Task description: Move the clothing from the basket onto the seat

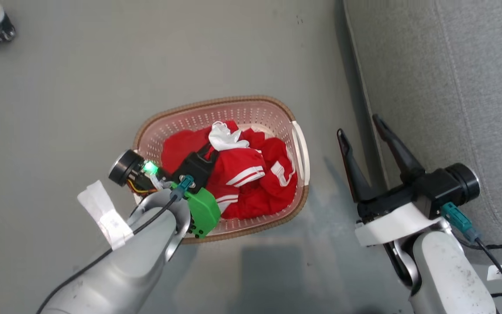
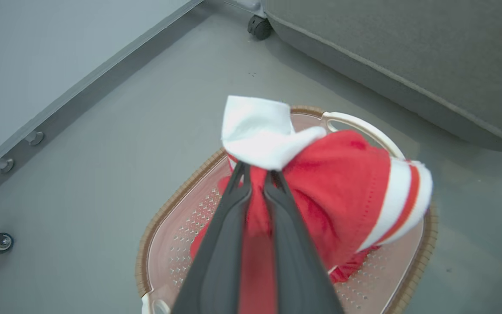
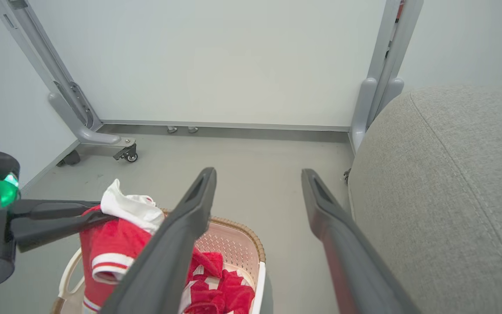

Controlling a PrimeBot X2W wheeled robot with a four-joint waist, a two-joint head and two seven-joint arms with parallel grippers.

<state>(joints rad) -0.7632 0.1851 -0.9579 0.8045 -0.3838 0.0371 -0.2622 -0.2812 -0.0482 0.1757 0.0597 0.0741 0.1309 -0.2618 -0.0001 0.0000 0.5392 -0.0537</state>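
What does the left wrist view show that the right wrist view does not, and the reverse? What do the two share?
Left wrist view: how the left gripper pinches, with red fabric squeezed between its closed fingers, just under the white panel.
Right wrist view: the right gripper, open and holding nothing, beside the seat.
Both: the red top held up over the basket, with the grey seat nearby.

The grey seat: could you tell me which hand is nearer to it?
Right. The right hand hangs open beside the seat; the left hand grips the red top over the basket.
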